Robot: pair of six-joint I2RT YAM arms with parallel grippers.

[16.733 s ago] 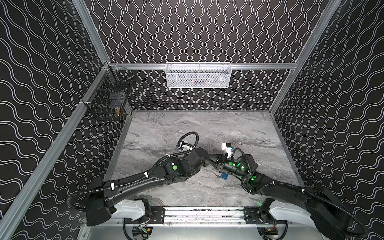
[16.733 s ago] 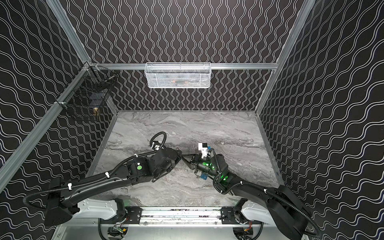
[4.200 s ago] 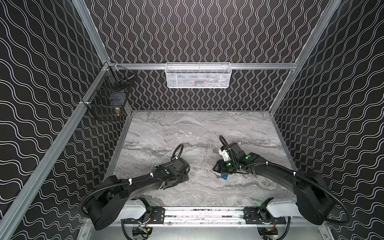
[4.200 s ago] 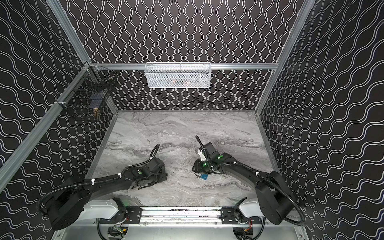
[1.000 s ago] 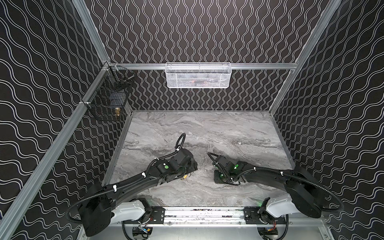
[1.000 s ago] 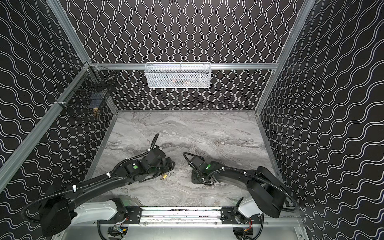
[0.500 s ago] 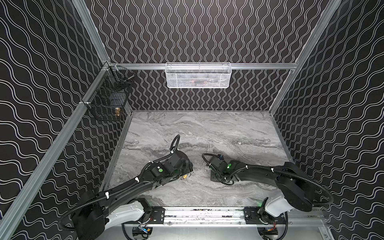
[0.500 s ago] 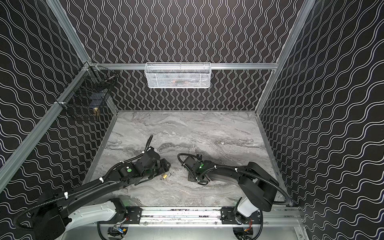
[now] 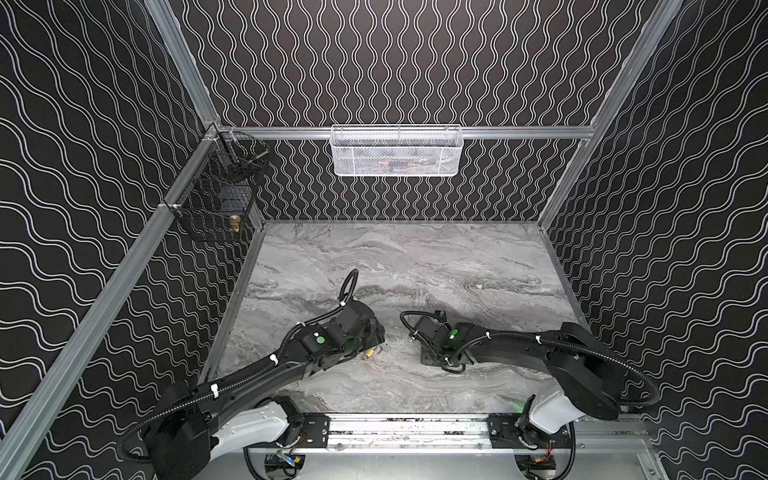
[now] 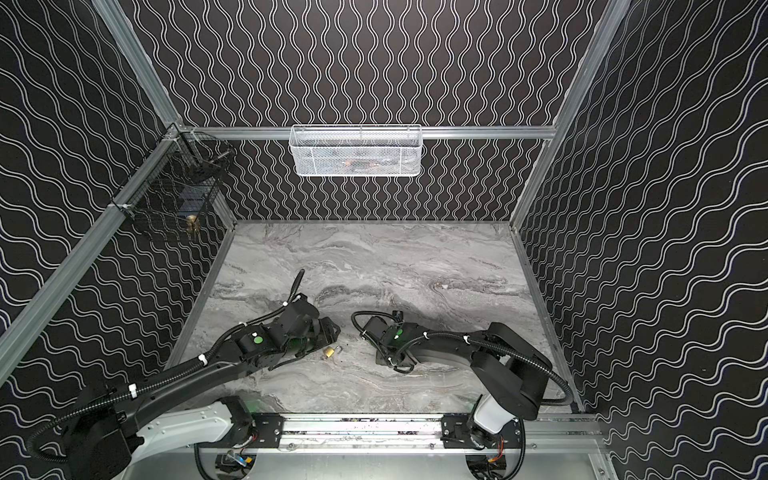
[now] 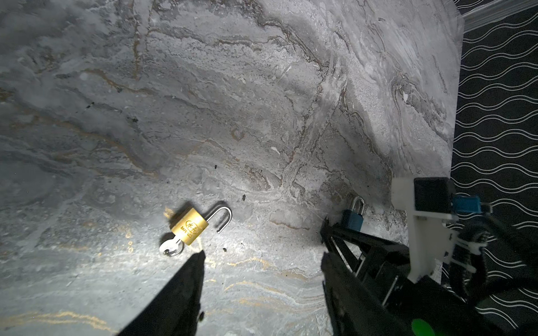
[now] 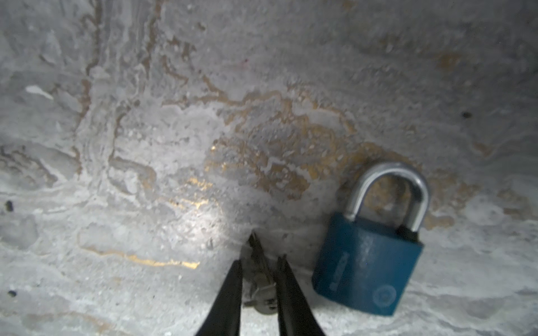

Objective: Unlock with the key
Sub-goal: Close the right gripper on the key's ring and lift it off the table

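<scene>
Key lies between narrowed right fingers, grip unclear, blue padlock just beside. The left fingers gape released by the brass padlock, lower centre in a top view, open table all round.

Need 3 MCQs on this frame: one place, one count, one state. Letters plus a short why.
1. Where is the blue padlock?
A) flat on the table beside the right gripper
B) lifted in the air
C) hanging from a hook

2. How many padlocks lie on the table?
A) one
B) three
C) two

3. The brass padlock has its shackle:
A) shut
B) open, with a key in the body
C) missing

1 A: it lies next to the gripper's fingers.
2 C: one blue, one brass.
3 B: the shackle's free end stands clear of the body.
</scene>
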